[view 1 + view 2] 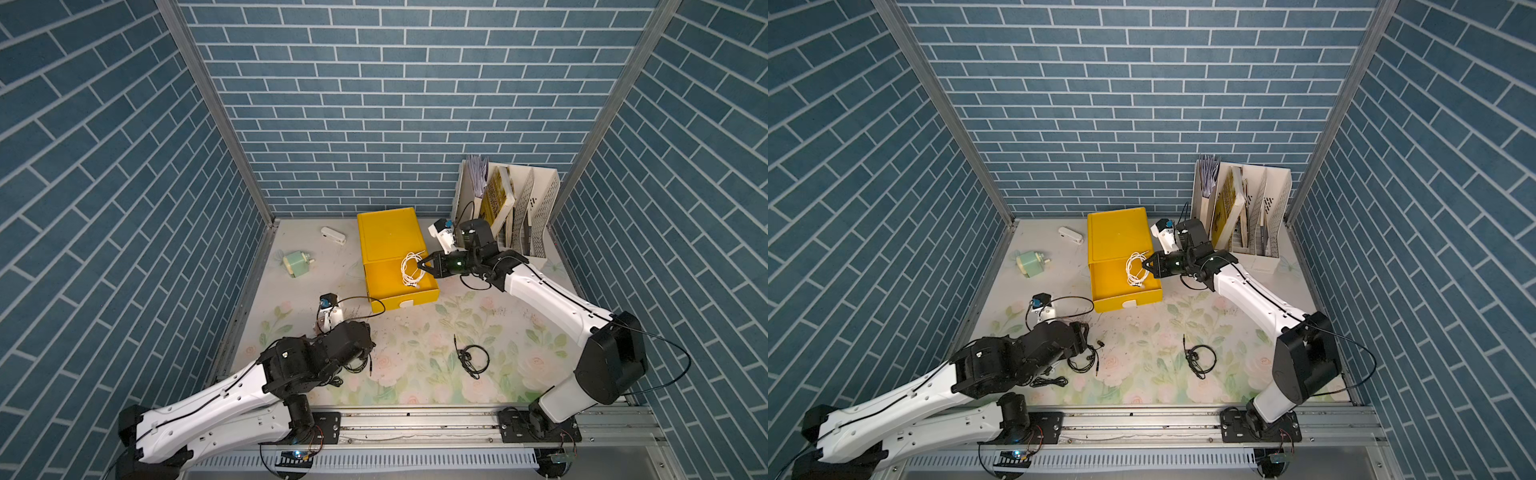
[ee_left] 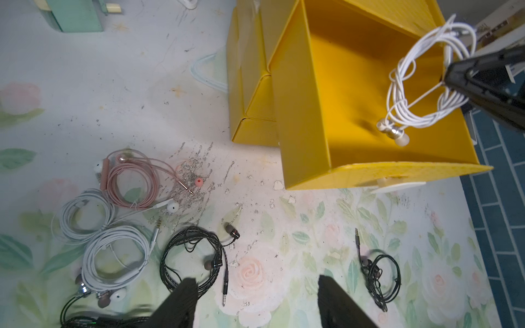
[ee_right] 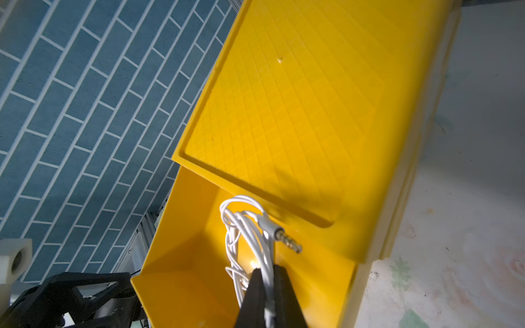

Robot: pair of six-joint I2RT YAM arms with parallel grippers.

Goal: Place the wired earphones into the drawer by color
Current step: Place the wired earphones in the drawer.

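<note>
The yellow cabinet's top drawer [image 1: 405, 300] [image 1: 1126, 302] [image 2: 301, 113] [image 3: 181, 255] is pulled out, and I see nothing lying in it. My right gripper [image 1: 420, 266] [image 1: 1144, 264] [image 3: 266, 271] is shut on a white coil of wired earphones [image 1: 409, 270] [image 1: 1134, 270] [image 2: 403, 93] [image 3: 244, 224], which hangs over the open drawer. My left gripper [image 2: 255, 284] is open low over the mat. One of its fingers overlaps a black braided coil [image 2: 193, 255]. Nearby lie a pinkish coil [image 2: 133, 181], two white coils [image 2: 85, 215] and another black coil [image 1: 471, 359] [image 2: 380, 272].
The yellow cabinet [image 1: 388, 232] stands at the back middle, with a white file rack [image 1: 513, 208] holding books at the back right. A green device [image 1: 297, 262] and a small white object [image 1: 333, 235] lie at the back left. Brick-pattern walls close three sides.
</note>
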